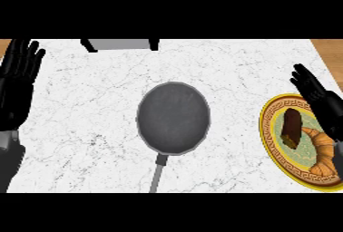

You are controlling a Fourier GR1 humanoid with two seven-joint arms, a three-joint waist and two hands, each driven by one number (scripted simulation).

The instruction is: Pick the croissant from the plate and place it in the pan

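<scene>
Croissant (320,152) on plate (273,136) at counter's (87,118) right edge; right hand (321,97) above, fingers straight. Best curled around its middle, lifted clear, carried over pan (173,118). Left hand (19,79) resting open.

Single view only, from robot's head height, looking steeply down on white marble counter top (87,113). Near enough that counter fills frame. Dark grey round metal pan (173,117) sits centre frame, handle toward lower edge. Gold-rimmed round plate (273,149) cut by right edge. Forearms enter low. No second view to compare.
</scene>
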